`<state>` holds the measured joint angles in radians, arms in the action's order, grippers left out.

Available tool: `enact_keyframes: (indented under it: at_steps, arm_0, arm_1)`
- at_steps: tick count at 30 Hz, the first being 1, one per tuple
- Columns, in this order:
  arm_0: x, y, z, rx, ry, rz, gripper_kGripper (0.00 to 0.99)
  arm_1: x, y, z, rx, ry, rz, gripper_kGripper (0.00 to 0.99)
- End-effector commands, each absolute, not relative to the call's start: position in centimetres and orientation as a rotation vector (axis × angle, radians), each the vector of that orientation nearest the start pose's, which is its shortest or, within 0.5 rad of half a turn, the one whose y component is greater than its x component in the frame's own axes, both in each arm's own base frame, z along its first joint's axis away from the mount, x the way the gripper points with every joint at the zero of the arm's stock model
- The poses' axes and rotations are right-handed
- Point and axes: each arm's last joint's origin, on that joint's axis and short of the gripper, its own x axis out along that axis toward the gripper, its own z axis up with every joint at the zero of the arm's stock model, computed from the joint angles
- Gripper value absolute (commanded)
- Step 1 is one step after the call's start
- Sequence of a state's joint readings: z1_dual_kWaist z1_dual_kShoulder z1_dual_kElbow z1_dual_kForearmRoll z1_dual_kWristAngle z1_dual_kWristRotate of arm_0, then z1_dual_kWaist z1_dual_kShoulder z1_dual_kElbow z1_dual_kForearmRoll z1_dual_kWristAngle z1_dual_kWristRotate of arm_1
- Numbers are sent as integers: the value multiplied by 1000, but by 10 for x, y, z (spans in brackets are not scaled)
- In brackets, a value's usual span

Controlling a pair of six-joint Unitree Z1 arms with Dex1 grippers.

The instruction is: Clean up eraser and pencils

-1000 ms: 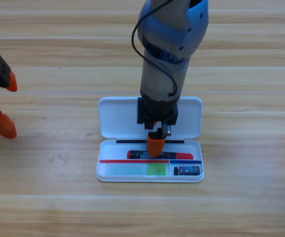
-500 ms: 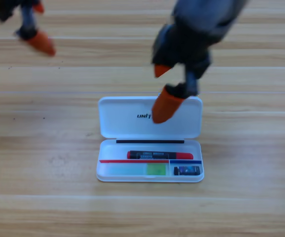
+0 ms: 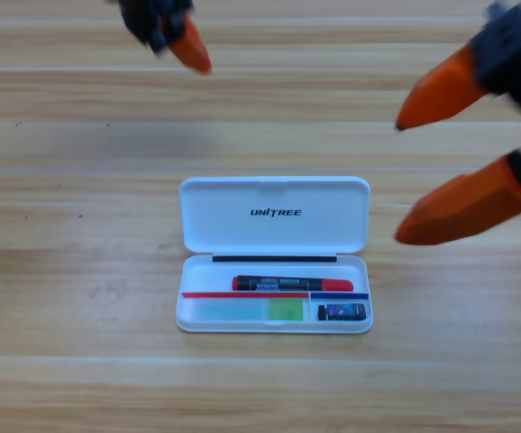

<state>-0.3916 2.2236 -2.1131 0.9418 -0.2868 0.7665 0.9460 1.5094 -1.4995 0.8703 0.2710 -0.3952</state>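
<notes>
The white plastic case (image 3: 275, 254) lies open on the wood-grain table (image 3: 80, 361), down and to the left of the right gripper (image 3: 430, 168); its front row holds the pale flat strip with a green end and, at that row's right end, the small dark eraser (image 3: 342, 312) — the black pencil (image 3: 292, 283) with red ends lies in the row behind. The raised lid reads "UNITREE". The right gripper hangs at the right edge, tapered orange jaws parted and empty — the left gripper (image 3: 188, 47) sits at the top edge, jaw state not discernible.
</notes>
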Motion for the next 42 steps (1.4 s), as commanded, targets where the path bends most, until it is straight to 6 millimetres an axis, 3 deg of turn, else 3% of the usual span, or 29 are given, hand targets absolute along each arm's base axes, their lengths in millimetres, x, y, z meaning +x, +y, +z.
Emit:
enact_keyframes:
  at_steps: [1, 7, 14, 18, 27, 32, 37, 42]
  arm_0:
    - [460, -209, 245, 640, 930, -1094, 0]
    - [442, -224, 206, 601, 984, -1278, 0]
    - [423, -244, 185, 576, 1023, -1392, 0]
    - [413, -253, 187, 579, 1029, -1425, 0]
    - [384, -263, 222, 601, 1000, -1470, 0]
    - [368, -264, 232, 615, 996, -1487, 0]
    - [356, -265, 230, 625, 1016, -1508, 0]
    - [347, -270, 214, 659, 1030, -1518, 0]
  arm_1:
    - [132, 220, 412, -621, 641, 1349, 990]
    - [132, 220, 412, -615, 634, 1356, 990]
    - [130, 219, 413, -594, 637, 1393, 990]
    - [129, 219, 410, -596, 645, 1397, 990]
    - [129, 221, 402, -592, 657, 1410, 990]
    - [129, 221, 401, -593, 661, 1410, 990]
    - [130, 221, 401, -593, 659, 1410, 990]
    - [130, 221, 402, -590, 655, 1409, 990]
